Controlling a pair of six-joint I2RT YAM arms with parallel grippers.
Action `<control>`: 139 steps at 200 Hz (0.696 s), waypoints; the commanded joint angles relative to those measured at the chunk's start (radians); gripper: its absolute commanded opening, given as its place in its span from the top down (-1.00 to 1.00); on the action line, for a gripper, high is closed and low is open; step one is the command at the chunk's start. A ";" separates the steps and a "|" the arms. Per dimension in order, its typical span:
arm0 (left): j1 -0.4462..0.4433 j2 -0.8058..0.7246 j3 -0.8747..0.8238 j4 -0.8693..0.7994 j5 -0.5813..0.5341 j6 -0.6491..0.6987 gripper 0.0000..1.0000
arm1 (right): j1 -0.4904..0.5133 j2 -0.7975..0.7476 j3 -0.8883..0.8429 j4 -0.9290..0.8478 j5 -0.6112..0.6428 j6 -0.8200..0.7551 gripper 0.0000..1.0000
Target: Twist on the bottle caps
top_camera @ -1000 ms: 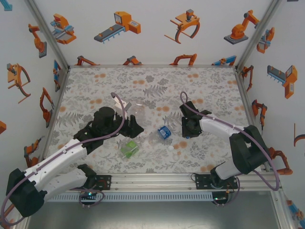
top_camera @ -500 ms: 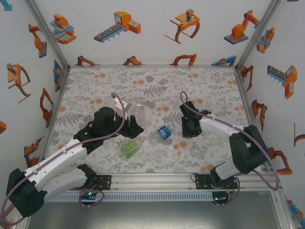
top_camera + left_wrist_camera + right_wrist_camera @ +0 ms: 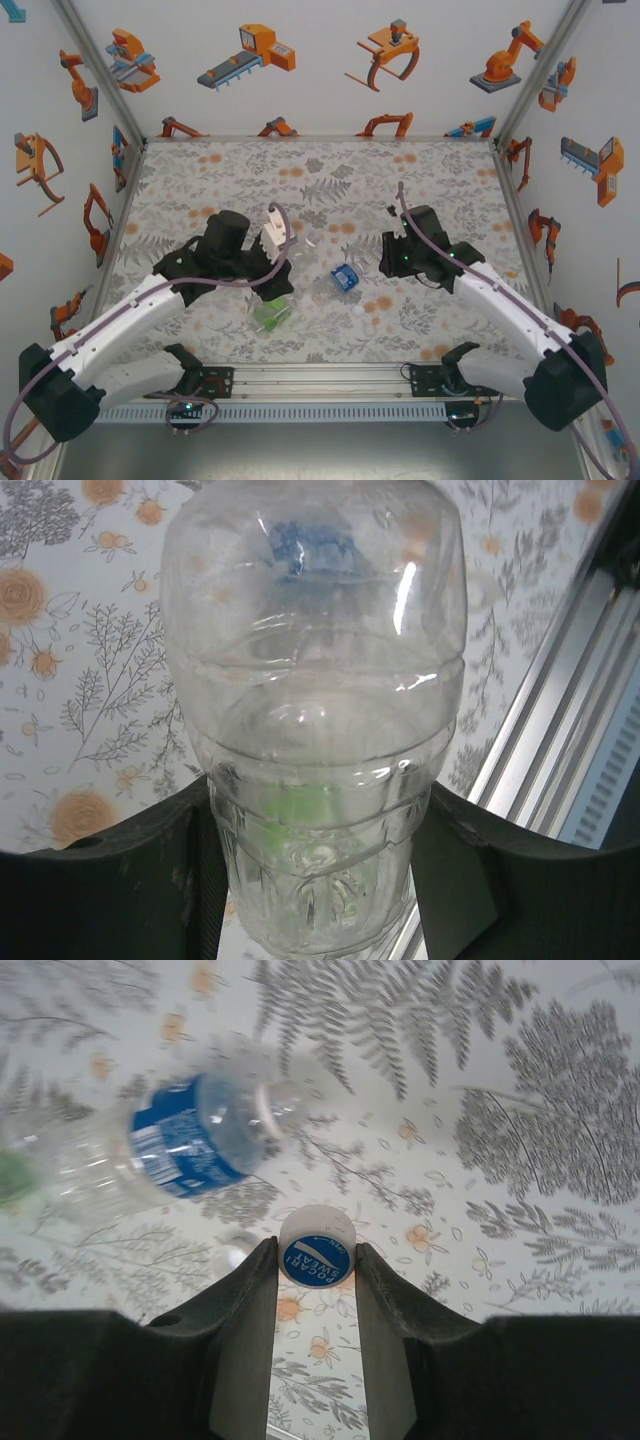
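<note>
Bottle cap (image 3: 316, 1248) — "POCARI SWEAT"

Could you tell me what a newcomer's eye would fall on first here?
Most striking is the plain clear bottle, clamped between the fingers of the left gripper. Next, the right gripper pinches a white cap with a blue printed top over the floral table. The blue-label bottle and green-label bottle lie between the arms.

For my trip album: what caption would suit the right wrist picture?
Right hand pinching a white bottle cap; the blue-label bottle lies on the flowered table beyond.
</note>
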 commanded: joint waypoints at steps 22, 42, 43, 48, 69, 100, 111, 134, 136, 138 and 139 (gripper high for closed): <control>0.005 0.143 0.152 -0.290 0.150 0.356 0.99 | 0.030 -0.138 -0.030 0.155 -0.291 -0.206 0.91; 0.000 0.162 0.163 -0.282 0.179 0.394 1.00 | 0.043 -0.173 -0.020 0.217 -0.396 -0.236 0.92; -0.001 0.164 0.163 -0.282 0.179 0.394 1.00 | 0.043 -0.175 -0.019 0.220 -0.402 -0.238 0.92; -0.002 0.166 0.165 -0.279 0.181 0.398 1.00 | 0.045 -0.179 -0.015 0.233 -0.435 -0.249 0.91; -0.017 0.168 0.180 -0.277 0.193 0.405 1.00 | 0.064 -0.196 0.010 0.262 -0.536 -0.302 0.95; -0.053 0.148 0.168 -0.269 0.169 0.451 1.00 | 0.094 -0.185 0.047 0.264 -0.636 -0.370 0.97; -0.075 0.139 0.174 -0.269 0.133 0.456 1.00 | 0.109 -0.181 0.052 0.272 -0.676 -0.395 1.00; -0.085 0.119 0.168 -0.268 0.122 0.462 1.00 | 0.129 -0.190 0.057 0.291 -0.723 -0.421 1.00; -0.085 0.117 0.167 -0.267 0.120 0.462 1.00 | 0.130 -0.191 0.057 0.291 -0.722 -0.422 1.00; -0.085 0.117 0.165 -0.267 0.118 0.461 1.00 | 0.130 -0.192 0.057 0.290 -0.722 -0.423 1.00; -0.085 0.116 0.165 -0.267 0.118 0.461 1.00 | 0.131 -0.193 0.058 0.290 -0.721 -0.423 1.00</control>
